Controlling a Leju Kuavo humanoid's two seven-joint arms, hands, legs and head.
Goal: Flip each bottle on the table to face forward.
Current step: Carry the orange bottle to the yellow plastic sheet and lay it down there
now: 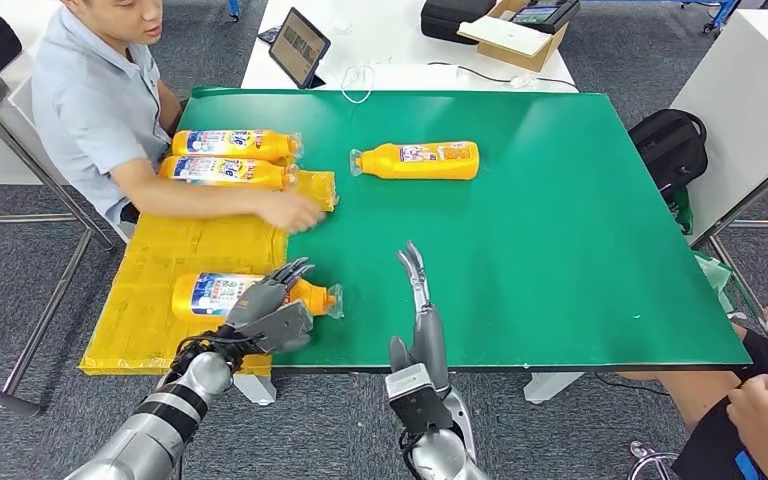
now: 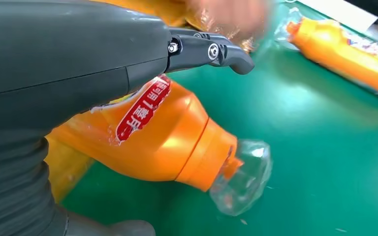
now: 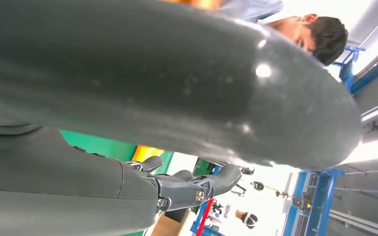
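Several orange bottles with clear caps lie on the green table (image 1: 560,250). The nearest bottle (image 1: 205,296) (image 2: 167,142) lies on the yellow mat's edge with its blue-and-white label up and its cap pointing right. My left hand (image 1: 265,310) (image 2: 69,64) is over its neck end, with the fingers (image 2: 216,51) stretched out straight above it and not wrapped round it. My right hand (image 1: 422,320) (image 3: 152,98) stands open over the table's front edge, fingers pointing away and holding nothing. Another bottle (image 1: 420,160) (image 2: 344,54) lies alone mid-table, cap to the left.
Two more bottles (image 1: 230,145) (image 1: 225,172) lie side by side at the back left. A seated person's hand (image 1: 295,212) moves beside them at the yellow mat's edge. A tablet (image 1: 298,47) stands beyond the table's far edge. A second person sits at the front right (image 1: 760,400).
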